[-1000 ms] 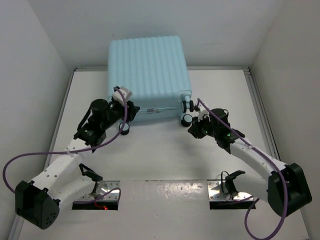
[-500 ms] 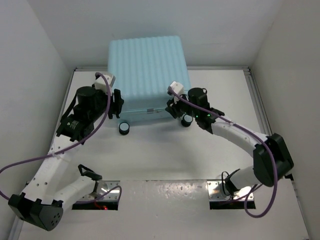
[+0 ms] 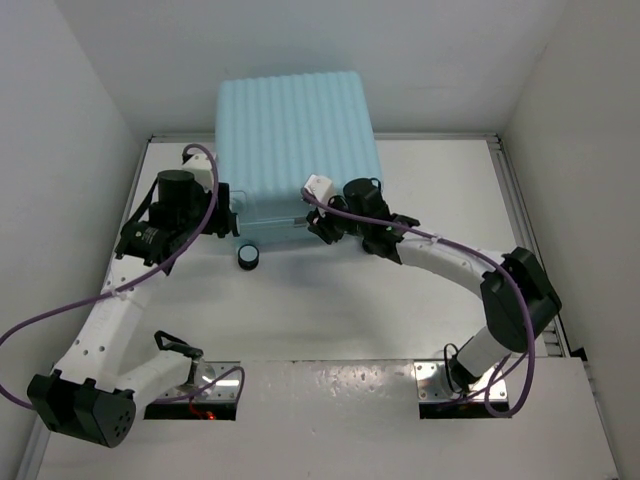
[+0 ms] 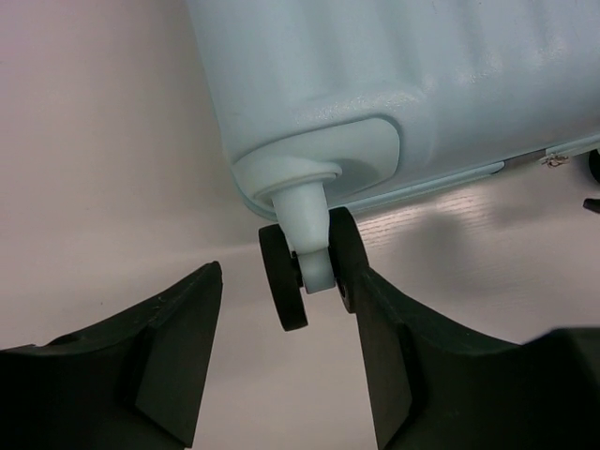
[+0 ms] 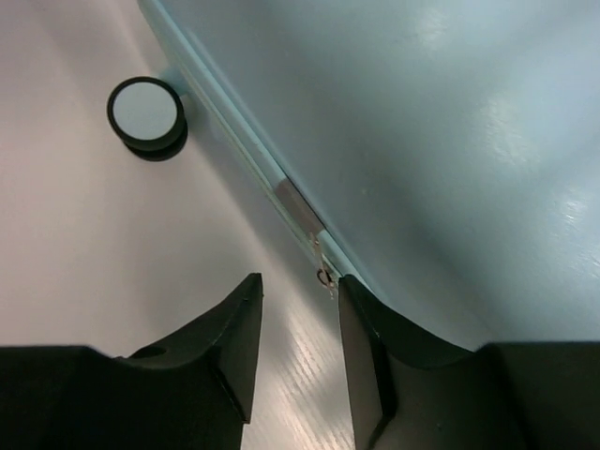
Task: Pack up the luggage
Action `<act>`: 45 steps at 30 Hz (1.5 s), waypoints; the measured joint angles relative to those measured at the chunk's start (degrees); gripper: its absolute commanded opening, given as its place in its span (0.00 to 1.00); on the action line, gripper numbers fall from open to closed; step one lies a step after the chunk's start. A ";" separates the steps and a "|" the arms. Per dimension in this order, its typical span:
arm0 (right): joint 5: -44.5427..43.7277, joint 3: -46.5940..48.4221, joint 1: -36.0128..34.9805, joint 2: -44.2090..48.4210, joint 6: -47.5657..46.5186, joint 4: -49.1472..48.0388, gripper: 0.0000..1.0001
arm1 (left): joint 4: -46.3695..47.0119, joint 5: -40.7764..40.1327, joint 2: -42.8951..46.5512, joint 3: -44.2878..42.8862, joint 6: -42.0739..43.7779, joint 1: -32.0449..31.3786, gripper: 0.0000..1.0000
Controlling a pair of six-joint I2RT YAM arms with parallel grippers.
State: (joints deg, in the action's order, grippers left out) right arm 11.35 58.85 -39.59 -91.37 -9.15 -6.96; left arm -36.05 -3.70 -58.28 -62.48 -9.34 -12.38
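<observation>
Here the luggage (image 3: pixel 295 140) lies closed at the far middle of the table (image 3: pixel 330 310). The left gripper (image 4: pixel 278 272) stands partly open at the near-left wheel (image 4: pixel 283 286), not clamping it. The right gripper (image 5: pixel 298 291), narrowly parted and empty, sits beside the zipper pull (image 5: pixel 323 275) on the near seam.

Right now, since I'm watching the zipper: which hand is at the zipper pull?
The right hand: the zipper pull on the luggage seam sits just off its open fingertips. The left hand instead brackets a black corner wheel.
</observation>
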 measured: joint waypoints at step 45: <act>0.63 -3.67 2.23 -2.86 -0.96 -6.23 0.55 | 1.46 1.60 -11.65 0.37 -6.19 -0.11 0.46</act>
State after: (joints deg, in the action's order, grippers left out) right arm 11.99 55.18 -37.36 -94.24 -10.11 -13.19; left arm -34.59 -2.11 -69.93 -62.11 -15.53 -12.49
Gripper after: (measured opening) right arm 0.538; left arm 0.589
